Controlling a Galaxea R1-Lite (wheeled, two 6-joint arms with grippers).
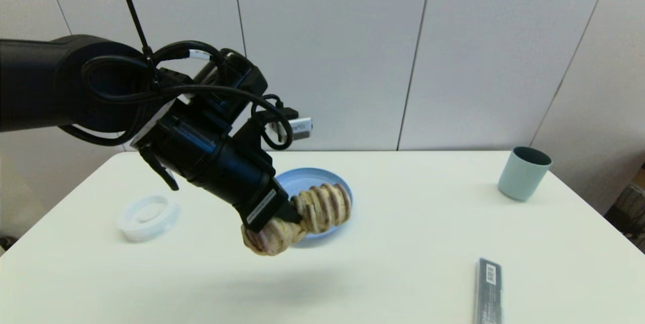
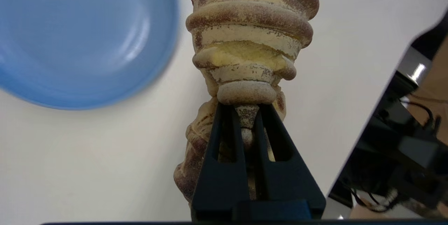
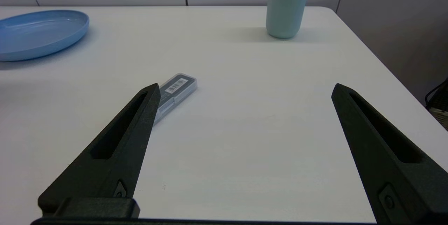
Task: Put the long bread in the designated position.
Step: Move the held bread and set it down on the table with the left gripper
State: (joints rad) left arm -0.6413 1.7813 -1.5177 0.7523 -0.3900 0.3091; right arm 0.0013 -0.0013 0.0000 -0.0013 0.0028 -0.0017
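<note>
Lifted clear of the white tabletop (image 1: 403,243) — ridged, brown-and-tan striped long bread (image 1: 302,215) clenched mid-length in the left gripper (image 1: 292,215), hanging just beside the round blue plate (image 1: 302,178). Pickup done; lowering and release left. Right gripper (image 3: 245,93) parked low — spread wide, empty.

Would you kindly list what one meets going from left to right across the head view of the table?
White ring → long bread, held above the table in the left claw → grey box → cup. The blue plate overlaps the bread, so I leave it out.
</note>
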